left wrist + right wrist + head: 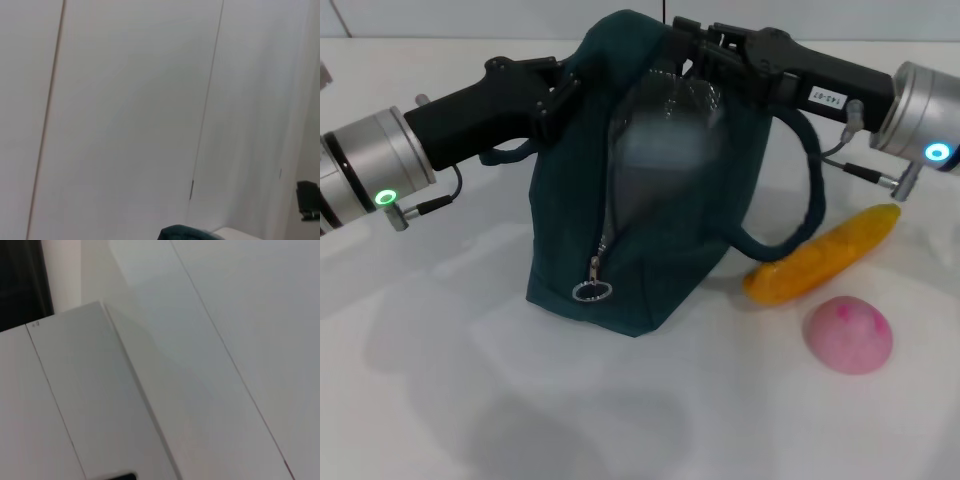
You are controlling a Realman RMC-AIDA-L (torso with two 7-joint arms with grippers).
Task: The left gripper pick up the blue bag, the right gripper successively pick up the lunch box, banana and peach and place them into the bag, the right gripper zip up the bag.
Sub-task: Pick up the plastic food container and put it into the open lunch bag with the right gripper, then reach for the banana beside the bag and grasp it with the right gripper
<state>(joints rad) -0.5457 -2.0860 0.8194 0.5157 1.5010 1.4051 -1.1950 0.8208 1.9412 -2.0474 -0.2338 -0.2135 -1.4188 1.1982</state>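
Note:
The blue bag (650,230) stands upright on the white table, its zipper open down the front and the pull ring (591,291) hanging low. My left gripper (563,92) is shut on the bag's upper left edge and holds it up. A clear lunch box (665,130) sits partly inside the bag's opening. My right gripper (688,52) is at the box's top, starting to let go of it. The banana (825,255) and the pink peach (848,334) lie on the table to the right of the bag. A sliver of the bag (185,233) shows in the left wrist view.
A dark bag strap (808,195) loops out on the right, down toward the banana. The white table (470,400) extends in front of the bag. Both wrist views show mostly pale wall panels.

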